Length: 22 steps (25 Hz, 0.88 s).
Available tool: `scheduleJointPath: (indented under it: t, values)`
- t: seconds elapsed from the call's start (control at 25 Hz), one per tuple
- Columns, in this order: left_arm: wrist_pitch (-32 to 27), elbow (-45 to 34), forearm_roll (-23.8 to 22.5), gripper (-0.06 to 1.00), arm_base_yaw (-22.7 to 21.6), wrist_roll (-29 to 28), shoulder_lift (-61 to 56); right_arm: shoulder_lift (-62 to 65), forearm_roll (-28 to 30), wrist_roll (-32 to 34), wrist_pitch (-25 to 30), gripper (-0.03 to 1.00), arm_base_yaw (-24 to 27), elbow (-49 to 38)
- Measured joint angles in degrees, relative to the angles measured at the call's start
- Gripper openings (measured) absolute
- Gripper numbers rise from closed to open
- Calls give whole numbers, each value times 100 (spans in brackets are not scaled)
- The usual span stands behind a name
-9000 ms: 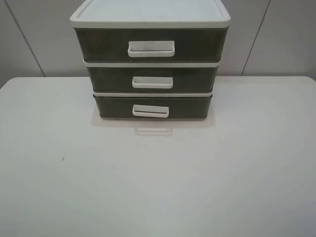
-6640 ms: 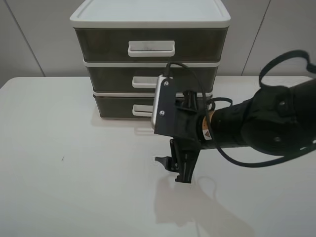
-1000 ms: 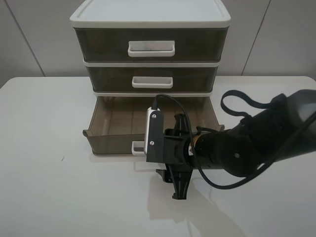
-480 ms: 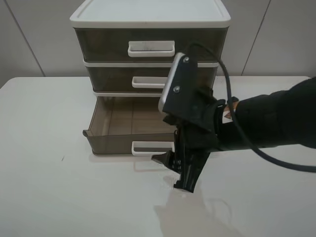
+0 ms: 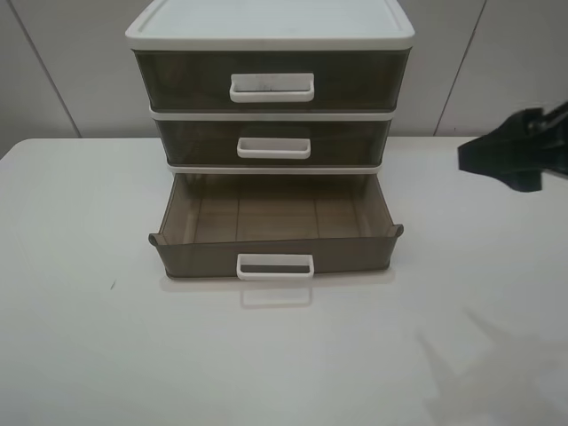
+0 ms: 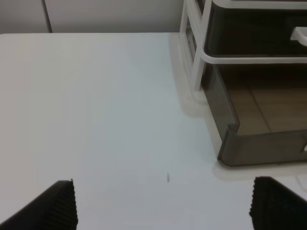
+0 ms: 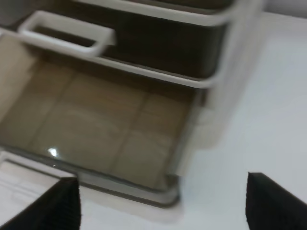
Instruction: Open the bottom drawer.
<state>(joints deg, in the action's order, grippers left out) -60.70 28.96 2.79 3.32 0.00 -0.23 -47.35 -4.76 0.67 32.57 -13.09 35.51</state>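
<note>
At the near foot of the white-framed unit (image 5: 271,31), the bottom drawer (image 5: 273,240) now stands pulled well out and empty, so the task looks done; the right gripper (image 7: 163,203) has let go of its handle (image 5: 274,267) and withdrawn far right, jaws spread, the left gripper (image 6: 163,203) likewise spread and holding nothing.

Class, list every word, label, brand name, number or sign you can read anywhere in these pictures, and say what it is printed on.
None: no readable text shows in any view.
The drawer unit, its white handles and the open bottom drawer are plain.
The table carries no print, only a tiny dark speck.
The left gripper and right gripper show only ridged black fingertips, unmarked.
</note>
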Motion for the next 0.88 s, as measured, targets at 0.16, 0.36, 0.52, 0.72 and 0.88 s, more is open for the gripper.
scheduleJointPath:
  t: [0.16, 0.36, 0.52, 0.72, 0.88]
  values:
    - [0, 0, 0, 74, 0, 0, 0, 1514, 476, 299, 882, 69, 907, 0]
    - [0, 0, 0, 74, 0, 0, 0, 3131, 776, 318, 1473, 69, 1202, 0]
    - [0, 0, 0, 74, 0, 0, 0, 3897, 1080, 318, 1810, 69, 1202, 0]
    - [0, 0, 0, 74, 0, 0, 0, 4171, 1199, -112, 2209, 69, 1202, 0]
    - [0, 0, 0, 74, 0, 0, 0, 4182, 602, -474, 2322, 69, 1202, 0]
